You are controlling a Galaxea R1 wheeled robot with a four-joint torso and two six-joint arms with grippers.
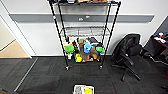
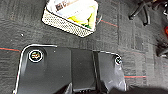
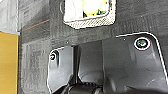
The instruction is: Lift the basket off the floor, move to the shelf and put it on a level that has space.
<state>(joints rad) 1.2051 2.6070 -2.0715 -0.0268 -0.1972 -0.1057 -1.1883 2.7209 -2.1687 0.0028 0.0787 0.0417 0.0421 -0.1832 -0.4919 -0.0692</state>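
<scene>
My fingers cannot be made out on either arm, so I cannot tell whether they are spread or clenched. The cream woven rectangular basket (image 2: 71,17) with yellow and white contents sits on the dark grey carpet floor (image 1: 47,75), ahead of both wrists. It looks light and slightly flexible; I judge its two short rims the best hold.

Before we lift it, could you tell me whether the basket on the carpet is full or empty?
Not empty. The basket stands upright on the floor, with yellow and white-grey items showing over its rim.
</scene>
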